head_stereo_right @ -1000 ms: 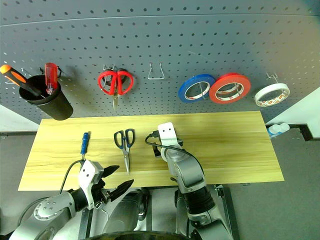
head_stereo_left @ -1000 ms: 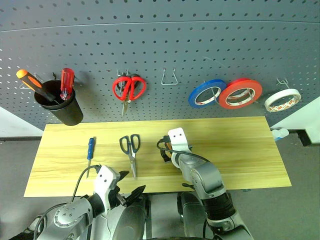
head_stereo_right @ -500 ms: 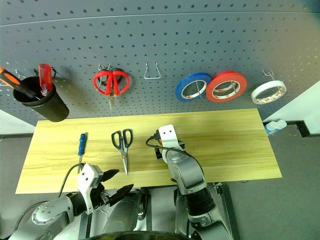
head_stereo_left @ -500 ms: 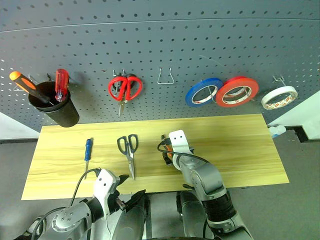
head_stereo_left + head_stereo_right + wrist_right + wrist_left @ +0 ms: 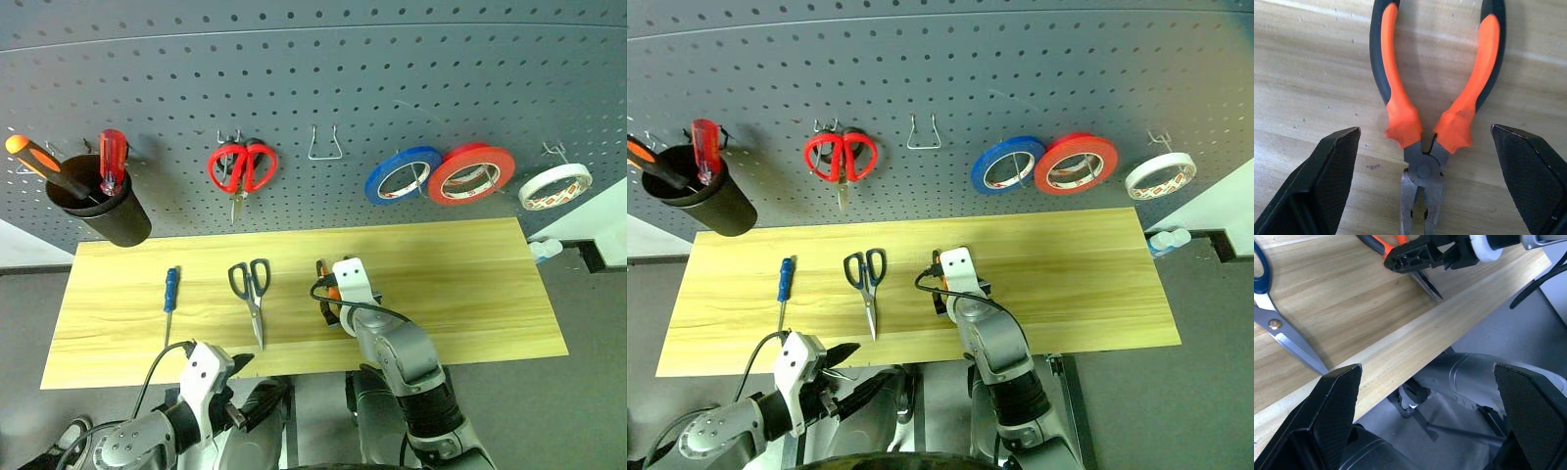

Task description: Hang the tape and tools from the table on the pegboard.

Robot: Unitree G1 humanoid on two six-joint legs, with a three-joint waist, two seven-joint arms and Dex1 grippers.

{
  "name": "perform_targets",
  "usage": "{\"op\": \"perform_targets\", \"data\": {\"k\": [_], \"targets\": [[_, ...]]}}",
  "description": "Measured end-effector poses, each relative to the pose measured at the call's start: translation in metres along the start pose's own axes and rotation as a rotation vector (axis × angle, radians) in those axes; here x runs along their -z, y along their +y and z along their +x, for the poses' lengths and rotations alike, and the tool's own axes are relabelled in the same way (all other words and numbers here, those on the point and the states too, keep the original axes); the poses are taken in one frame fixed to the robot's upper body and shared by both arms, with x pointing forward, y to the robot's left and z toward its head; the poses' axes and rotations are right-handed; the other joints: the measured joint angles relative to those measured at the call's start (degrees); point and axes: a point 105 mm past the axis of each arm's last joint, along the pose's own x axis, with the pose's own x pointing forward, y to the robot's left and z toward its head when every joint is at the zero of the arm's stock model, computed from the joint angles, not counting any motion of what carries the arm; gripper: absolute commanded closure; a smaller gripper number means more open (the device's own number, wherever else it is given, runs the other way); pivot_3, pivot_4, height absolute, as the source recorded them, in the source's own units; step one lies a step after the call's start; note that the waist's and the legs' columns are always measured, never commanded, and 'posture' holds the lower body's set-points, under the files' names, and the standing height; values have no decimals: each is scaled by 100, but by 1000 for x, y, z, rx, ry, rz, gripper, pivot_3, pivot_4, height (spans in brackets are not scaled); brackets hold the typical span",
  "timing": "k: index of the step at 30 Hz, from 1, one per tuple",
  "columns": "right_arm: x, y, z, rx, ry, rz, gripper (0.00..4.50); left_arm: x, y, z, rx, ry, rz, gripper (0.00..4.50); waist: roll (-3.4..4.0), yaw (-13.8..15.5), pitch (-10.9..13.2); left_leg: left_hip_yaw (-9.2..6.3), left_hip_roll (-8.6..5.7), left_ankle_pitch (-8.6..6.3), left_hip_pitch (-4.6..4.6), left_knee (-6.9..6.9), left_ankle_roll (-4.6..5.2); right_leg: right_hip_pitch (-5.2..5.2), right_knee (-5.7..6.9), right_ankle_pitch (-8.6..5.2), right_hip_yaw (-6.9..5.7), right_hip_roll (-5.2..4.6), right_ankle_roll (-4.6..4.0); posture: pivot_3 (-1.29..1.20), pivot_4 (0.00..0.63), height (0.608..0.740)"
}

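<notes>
Orange-and-black-handled pliers [image 5: 1431,125] flat on the light yellow plank-grained wooden tabletop [image 5: 470,284], about mid-length and nearer its front edge than its back edge, framed by the right gripper [image 5: 1425,176] with both black fingers spread wide on either side and nothing grasped. Left gripper [image 5: 1425,406] likewise spread apart and empty, just off the front edge toward the left end. Dark-handled steel scissors [image 5: 252,294] left of the pliers, blades toward the front edge; small blue-handled screwdriver [image 5: 170,299] further toward the left end. Bright red-orange tape roll [image 5: 470,174] hanging on the dark grey perforated pegboard [image 5: 392,78] behind the back edge, touching a blue tape roll [image 5: 404,176], with a white tape roll [image 5: 554,186] toward the right. Red-handled scissors [image 5: 241,168] on hooks; black cup [image 5: 103,206] holding orange and red screwdrivers at the left.
</notes>
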Motion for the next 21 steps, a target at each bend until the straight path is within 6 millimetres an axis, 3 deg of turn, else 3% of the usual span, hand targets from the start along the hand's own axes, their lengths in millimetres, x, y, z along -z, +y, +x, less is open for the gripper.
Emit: {"op": "perform_targets", "data": {"k": [8, 21], "targets": [[-1, 1, 1, -7, -5, 0, 32, 1, -5, -5, -7, 4, -11, 0, -2, 0, 55, 0, 0, 1, -65, 6, -2, -65, 6, 1, -1, 0, 0, 57, 390, 724], [-3, 1, 1, -11, -22, -2, 32, 3, -8, -7, -19, 8, -34, 0, -8, -1, 86, 0, 0, 1, -68, 8, -1, -67, 6, 2, -1, 0, -1, 55, 391, 724]]}}
